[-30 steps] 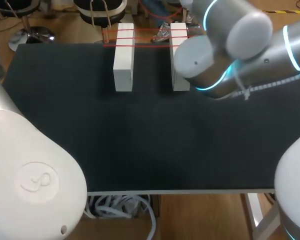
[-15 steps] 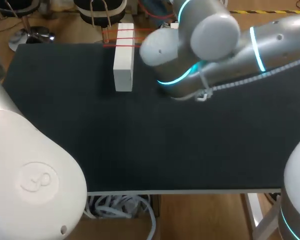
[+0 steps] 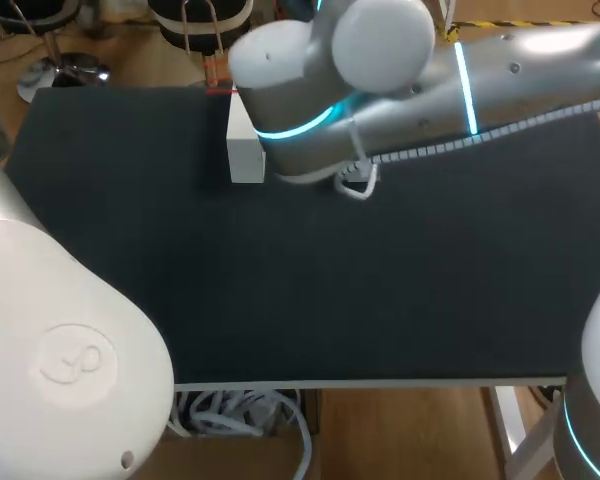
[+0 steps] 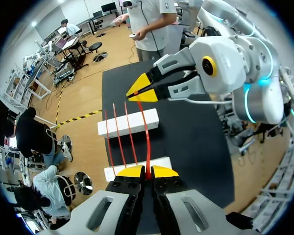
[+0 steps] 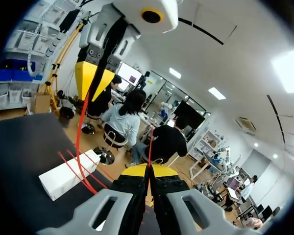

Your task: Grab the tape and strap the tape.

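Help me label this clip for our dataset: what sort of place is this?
Probably a robotics lab test bench: a matte black table bearing two white rectangular blocks, with thin red tape strung across them, and a silver-grey robot arm above it.

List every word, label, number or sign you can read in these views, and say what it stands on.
No readable text on the table or the things on it.
red tape: no print visible.
white blocks: plain, no label visible.
white casing of the left arm: a raised round emblem, only a looped shape, no letters or numbers.
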`<state>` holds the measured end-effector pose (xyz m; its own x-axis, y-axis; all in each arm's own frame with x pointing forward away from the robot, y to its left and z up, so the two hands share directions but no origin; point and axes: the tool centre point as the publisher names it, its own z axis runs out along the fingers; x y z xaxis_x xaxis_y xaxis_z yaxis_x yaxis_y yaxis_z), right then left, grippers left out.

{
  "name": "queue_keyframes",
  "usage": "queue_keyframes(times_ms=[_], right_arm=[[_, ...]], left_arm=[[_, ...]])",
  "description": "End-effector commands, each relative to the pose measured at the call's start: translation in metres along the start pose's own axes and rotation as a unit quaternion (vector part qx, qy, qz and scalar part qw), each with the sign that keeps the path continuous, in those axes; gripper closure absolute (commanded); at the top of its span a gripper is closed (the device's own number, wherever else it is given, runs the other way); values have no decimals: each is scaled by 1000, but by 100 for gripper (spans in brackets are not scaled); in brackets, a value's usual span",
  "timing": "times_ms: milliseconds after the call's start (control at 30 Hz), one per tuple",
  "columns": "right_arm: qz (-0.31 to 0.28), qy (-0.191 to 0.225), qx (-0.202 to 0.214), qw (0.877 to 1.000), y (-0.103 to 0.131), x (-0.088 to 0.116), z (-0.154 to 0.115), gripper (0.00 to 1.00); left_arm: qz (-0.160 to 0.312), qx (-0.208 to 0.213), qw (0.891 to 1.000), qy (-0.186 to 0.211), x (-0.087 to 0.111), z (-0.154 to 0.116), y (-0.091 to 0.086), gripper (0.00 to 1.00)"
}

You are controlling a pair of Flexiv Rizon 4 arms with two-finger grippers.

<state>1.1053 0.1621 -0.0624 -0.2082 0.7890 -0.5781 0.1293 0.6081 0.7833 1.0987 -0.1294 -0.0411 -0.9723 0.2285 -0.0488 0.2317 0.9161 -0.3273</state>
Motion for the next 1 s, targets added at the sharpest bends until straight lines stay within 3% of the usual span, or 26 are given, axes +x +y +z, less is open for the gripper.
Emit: queue_keyframes(times_ms=[33,67,300,433,633,1000], right_arm=[[-44,15,262,964,8,-5,-5,100],[-75,20,265,961,8,-6,-6,100],[-126,-20,254,959,15,-16,-5,100],[-223,-66,242,942,28,-26,-3,100],[-267,-88,243,929,31,-30,-4,100],[-293,-66,236,924,46,7,-10,100]], left_arm=[[0,-1,1000,1,0,-1,0,100],[0,-1,1000,1,0,-1,0,100],[0,-1,1000,1,0,-1,0,100],[0,-1,1000,1,0,-1,0,100],[0,-1,1000,1,0,-1,0,100],[0,-1,1000,1,0,-1,0,100]])
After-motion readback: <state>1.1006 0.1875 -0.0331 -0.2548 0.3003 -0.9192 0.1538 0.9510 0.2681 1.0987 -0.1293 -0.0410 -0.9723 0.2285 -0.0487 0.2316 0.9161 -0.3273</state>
